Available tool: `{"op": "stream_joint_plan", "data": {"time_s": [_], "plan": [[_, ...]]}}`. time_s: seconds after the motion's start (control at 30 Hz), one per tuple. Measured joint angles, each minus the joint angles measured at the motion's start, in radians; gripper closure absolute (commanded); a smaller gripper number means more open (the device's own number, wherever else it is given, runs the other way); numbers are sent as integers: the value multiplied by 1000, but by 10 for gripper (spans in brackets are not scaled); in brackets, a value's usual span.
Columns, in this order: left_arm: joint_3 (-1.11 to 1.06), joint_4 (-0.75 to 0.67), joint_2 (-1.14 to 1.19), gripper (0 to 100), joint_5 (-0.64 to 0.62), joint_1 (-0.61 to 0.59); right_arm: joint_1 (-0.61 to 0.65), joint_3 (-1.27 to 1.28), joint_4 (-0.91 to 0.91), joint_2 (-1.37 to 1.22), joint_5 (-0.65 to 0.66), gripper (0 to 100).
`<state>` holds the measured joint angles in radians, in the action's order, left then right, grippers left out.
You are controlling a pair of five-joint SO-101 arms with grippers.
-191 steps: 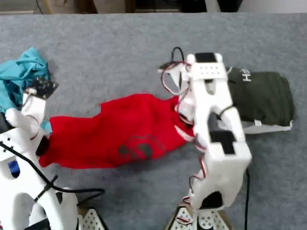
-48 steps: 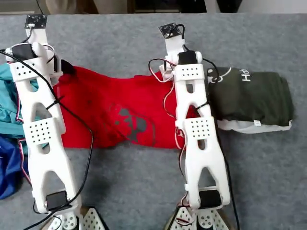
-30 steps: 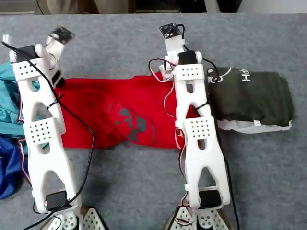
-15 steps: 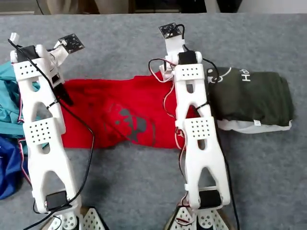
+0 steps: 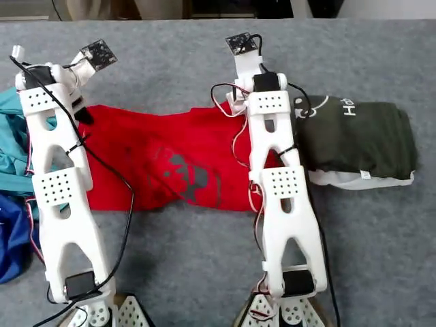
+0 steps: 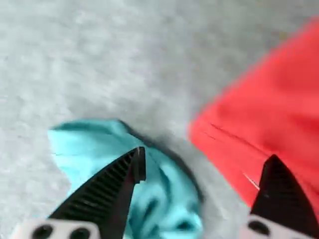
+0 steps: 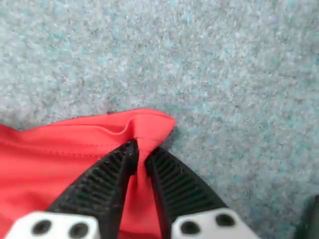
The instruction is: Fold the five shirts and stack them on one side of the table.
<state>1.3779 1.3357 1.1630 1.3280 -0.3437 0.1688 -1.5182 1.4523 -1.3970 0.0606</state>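
At far edge: right pincer (image 7: 141,151) pinching red shirt (image 7: 40,159) corner.

High camera looks down; 2 close wrist cameras share red shirt (image 5: 146,146).

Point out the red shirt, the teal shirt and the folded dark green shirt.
red shirt (image 5: 146,146), high view, plain cloth beside its print
teal shirt (image 6: 167,204), left wrist view, crumpled middle
dark green shirt (image 5: 368,139), high view, middle of its folded top
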Motion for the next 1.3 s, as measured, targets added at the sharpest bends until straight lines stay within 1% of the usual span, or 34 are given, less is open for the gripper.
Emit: {"op": "stream_joint_plan", "data": {"time_s": [0.07,0.17,0.37,0.5,0.63,0.9,1.0,1.07,1.13,1.23,1.3], "plan": [[-38,-101,2,643,-55,0,0,0,0,0,0,996],[-54,-153,2,643,-181,8,0,0,0,0,0,996],[-83,-192,2,643,-586,26,0,0,0,0,0,996],[-97,-126,2,643,-862,26,0,0,0,0,0,996],[-97,-34,2,643,-1051,26,0,0,0,0,0,996],[-98,78,2,643,-1548,28,0,0,0,0,0,996],[-98,91,2,644,-1711,28,0,0,0,0,0,996],[-100,91,2,658,-1775,26,0,0,0,0,0,996],[-100,91,2,701,-1814,26,0,0,0,0,0,996],[-104,91,3,767,-1834,26,0,0,0,0,0,996],[-104,95,18,767,-1838,26,0,0,0,0,0,996]]}}
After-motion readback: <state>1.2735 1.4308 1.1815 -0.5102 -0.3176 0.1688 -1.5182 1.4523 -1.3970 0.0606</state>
